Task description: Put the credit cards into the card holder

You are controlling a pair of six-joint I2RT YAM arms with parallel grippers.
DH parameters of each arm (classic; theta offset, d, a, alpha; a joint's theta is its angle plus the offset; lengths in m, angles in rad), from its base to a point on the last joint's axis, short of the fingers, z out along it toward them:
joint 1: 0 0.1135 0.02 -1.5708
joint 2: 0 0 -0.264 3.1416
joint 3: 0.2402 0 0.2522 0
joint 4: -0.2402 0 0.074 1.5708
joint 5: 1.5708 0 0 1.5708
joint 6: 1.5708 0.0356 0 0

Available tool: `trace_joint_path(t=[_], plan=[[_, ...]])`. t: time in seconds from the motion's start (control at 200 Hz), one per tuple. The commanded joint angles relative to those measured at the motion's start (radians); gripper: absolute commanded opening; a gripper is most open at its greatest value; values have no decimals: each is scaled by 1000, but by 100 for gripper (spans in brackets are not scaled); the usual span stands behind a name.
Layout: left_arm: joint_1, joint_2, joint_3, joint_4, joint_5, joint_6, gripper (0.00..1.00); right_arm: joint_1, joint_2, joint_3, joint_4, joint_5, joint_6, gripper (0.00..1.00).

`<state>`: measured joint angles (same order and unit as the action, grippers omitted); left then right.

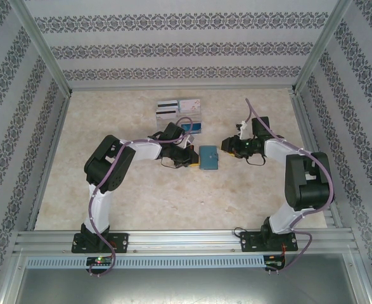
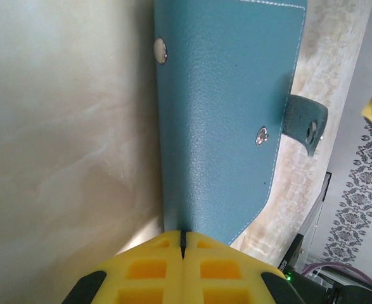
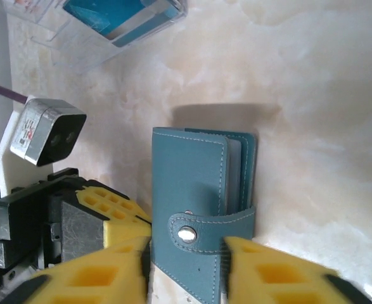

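Near the middle of the tabletop, the card holder (image 1: 209, 158), flat and folded shut, with an arm on either side.

Against the edge facing the tabletop's left side, the left gripper (image 2: 182, 239), fingers pressed fully together with no gap. Touches the teal cover at the tips; pinching a thin edge or merely pushing on it, cannot tell. Looks like bracing, to keep the soft holder from sliding during work at the other end.

Over the end facing the tabletop's right side, the right gripper (image 3: 187, 248), fingers (image 3: 97, 278) narrowly apart, straddling the strap (image 3: 205, 229) and its snap. Not clamped on anything visible. Seems aimed at opening the cover, with no loading possible under a closed cover. Snap already unfastened.

Toward the middle of the far edge, the credit cards (image 1: 166, 107), sitting in a clear tray (image 3: 78, 50), well apart from the holder and untouched.

Judging by that, task at its opening step: holder to be opened first, cards to be fetched afterward.
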<state>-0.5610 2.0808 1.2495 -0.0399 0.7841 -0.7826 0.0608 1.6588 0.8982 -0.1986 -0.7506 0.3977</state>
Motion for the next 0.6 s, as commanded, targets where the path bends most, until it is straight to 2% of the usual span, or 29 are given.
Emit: trace_joint_path(t=[0.0,0.16,0.595], plan=[[5,18,-2,-2,-9,13,0,-4,26,-24,7,-18,-8,25],[5,27,17,-13,-10,13,0,14,79,-9,6,-57,-9,22],[-5,31,68,-72,-25,39,0,61,136,39,4,-53,-7,22]])
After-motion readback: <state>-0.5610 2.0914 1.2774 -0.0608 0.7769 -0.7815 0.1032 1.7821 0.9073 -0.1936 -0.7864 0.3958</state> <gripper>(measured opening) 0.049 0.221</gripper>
